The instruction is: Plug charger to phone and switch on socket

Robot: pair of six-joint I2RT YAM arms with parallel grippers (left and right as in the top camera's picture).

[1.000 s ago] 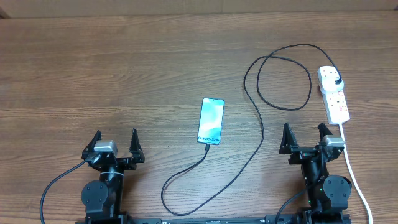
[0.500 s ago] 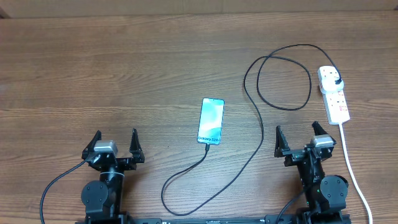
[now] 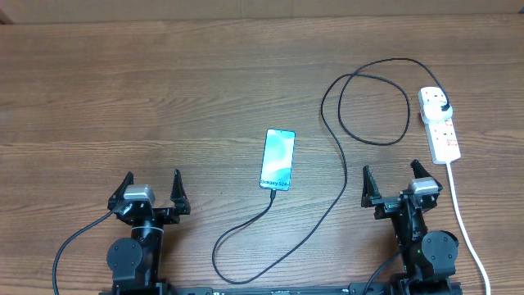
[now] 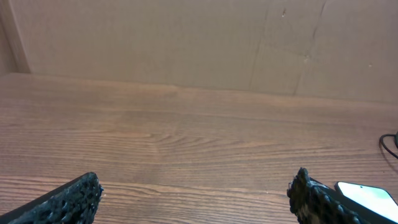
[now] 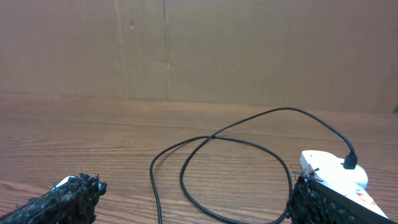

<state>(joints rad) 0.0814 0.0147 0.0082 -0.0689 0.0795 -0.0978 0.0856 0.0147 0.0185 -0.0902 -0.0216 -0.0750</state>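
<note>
The phone (image 3: 277, 159) lies flat mid-table with its cyan screen lit. The charger (image 3: 344, 176), a thin black cable, runs from its plug head (image 3: 443, 107) in the socket (image 3: 442, 135), loops, and curves round to the phone's near edge. I cannot tell whether its tip is seated there. My left gripper (image 3: 152, 177) is open at the front left, well apart from the phone (image 4: 367, 194). My right gripper (image 3: 390, 170) is open just in front of the socket (image 5: 329, 169), beside the cable loop. Both hold nothing.
The socket's white lead (image 3: 463, 221) trails toward the front edge, close on the right of my right arm. A brown cardboard wall (image 4: 186, 43) stands along the table's far side. The cable's low loop (image 3: 225, 266) lies between the two arm bases.
My right gripper has shifted a little to the left and then stopped. The left arm, phone and cable have not moved.
</note>
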